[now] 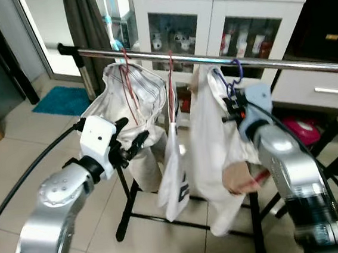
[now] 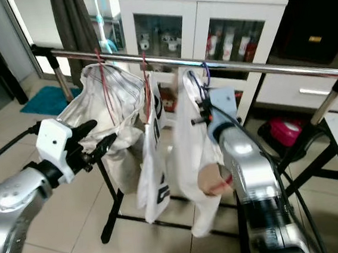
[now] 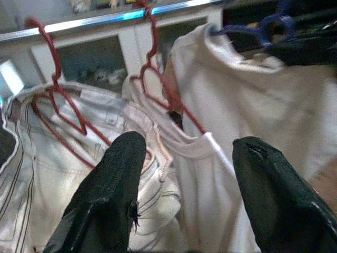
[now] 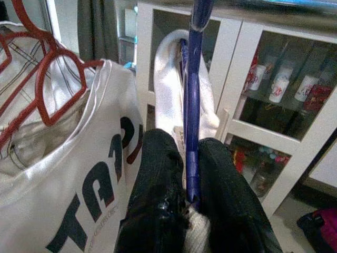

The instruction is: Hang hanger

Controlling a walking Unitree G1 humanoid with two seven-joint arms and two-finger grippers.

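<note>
Right hand [image 4: 189, 174] raised, pinching blue hanger [image 4: 192, 100].

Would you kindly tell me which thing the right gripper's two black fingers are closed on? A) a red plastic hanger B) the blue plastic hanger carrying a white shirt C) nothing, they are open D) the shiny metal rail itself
B: in the right wrist view the right gripper is shut on the blue plastic hanger with the white shirt, its hook up at the shiny metal rail.
</note>
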